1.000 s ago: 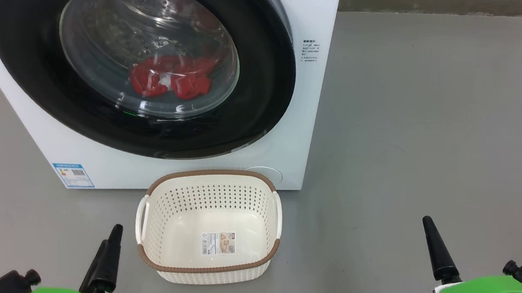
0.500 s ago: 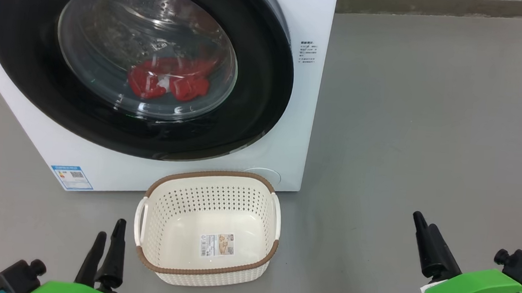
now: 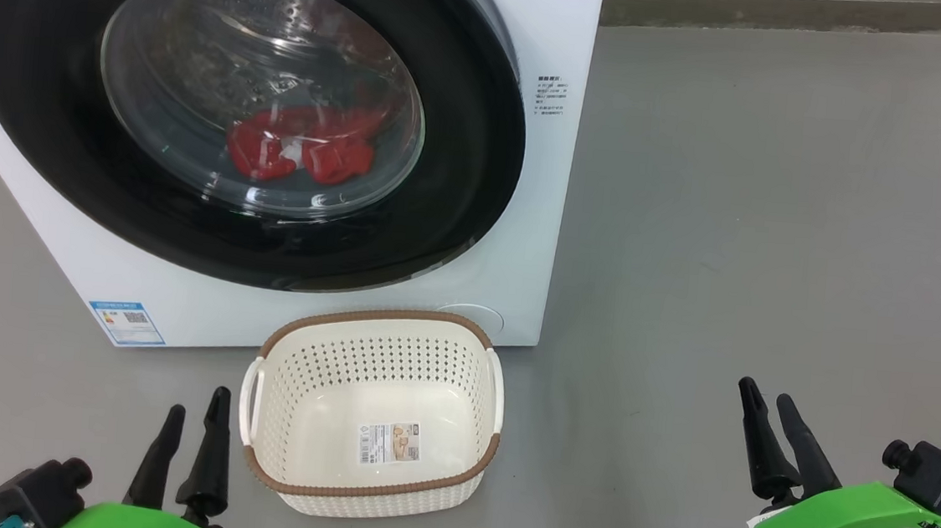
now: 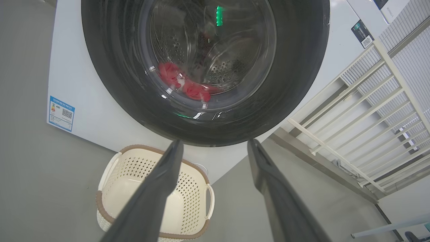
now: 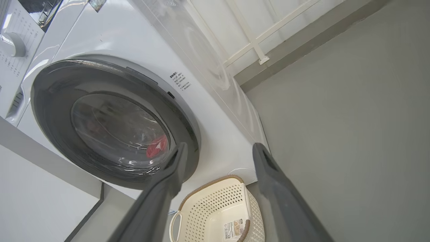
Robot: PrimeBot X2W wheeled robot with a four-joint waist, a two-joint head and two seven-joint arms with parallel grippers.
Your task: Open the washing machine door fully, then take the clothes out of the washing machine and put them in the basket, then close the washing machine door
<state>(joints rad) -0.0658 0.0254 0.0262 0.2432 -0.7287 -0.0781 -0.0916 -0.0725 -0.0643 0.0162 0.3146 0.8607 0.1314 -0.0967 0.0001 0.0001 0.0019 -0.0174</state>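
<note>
The washing machine (image 3: 527,243) stands at the far left of the floor (image 3: 777,204), its front corner coming down just beside the basket (image 3: 382,317), and the washing machine door (image 3: 465,171) sits closed flat against the white front. Behind the bulging glass the clothes (image 3: 303,150) lie red at the bottom of the drum (image 4: 231,65), blurred by reflections, so how many pieces there are cannot be told. The basket rests on the floor right at the foot of the machine, its far rim touching or just short of the front panel, hard to say which; a barcode sticker (image 3: 391,442) lies on its bottom. Wide bare grey floor opens to the right of machine and basket, running to the skirting (image 3: 793,12) at the far edge. The left gripper (image 3: 198,400) hovers at the near left, just beside the basket's left handle (image 3: 248,402), fingers apart and holding nothing. The right gripper (image 3: 764,390) hovers at the near right, well apart from the basket, fingers also spread and empty. The top and left of the machine are cut off in the head view; a blue label (image 3: 127,321) shows at its lower front, print too small to read
</note>
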